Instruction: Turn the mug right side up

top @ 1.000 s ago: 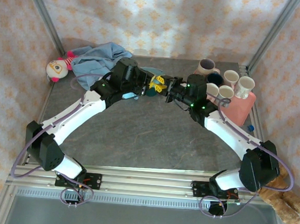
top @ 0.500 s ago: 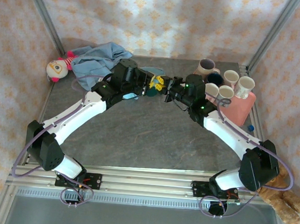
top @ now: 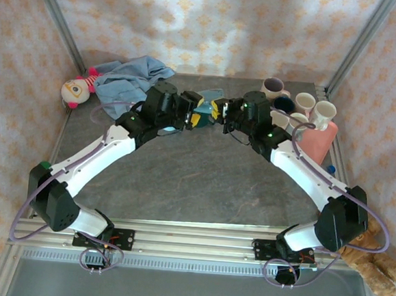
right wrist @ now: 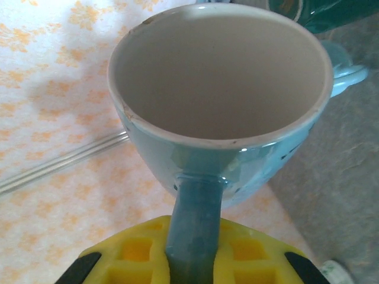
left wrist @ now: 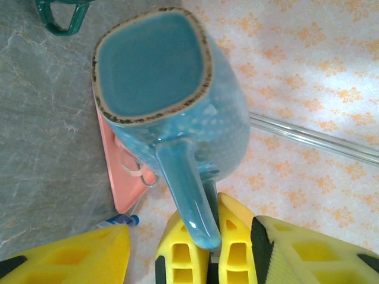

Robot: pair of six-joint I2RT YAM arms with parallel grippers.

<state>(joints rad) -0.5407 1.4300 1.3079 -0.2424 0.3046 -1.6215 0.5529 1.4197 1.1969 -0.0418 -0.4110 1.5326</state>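
A light blue mug [top: 208,98] hangs in the air at the back middle of the table, tilted with its mouth toward the right arm. My right gripper [top: 218,110] is shut on its handle [right wrist: 195,231], and the mug's cream inside [right wrist: 219,71] faces the right wrist camera. In the left wrist view the mug's square blue base [left wrist: 151,59] faces me. My left gripper [left wrist: 189,263] is open; its wide yellow fingers [left wrist: 65,260] stand on either side of the right gripper's clamped fingers [left wrist: 180,254], apart from the mug. From above, the left gripper [top: 196,115] is just left of the mug.
A pink mat [top: 317,141] at the back right carries several upright mugs, with a pink mug [top: 272,89] behind it. A dark green mug [left wrist: 62,13] stands on the table under the grippers. A blue cloth [top: 132,74] and a doll [top: 75,90] lie at the back left.
Both grippers stayed nearly in place. The light blue mug stayed in the air in the right gripper and tipped, now showing above the fingers.
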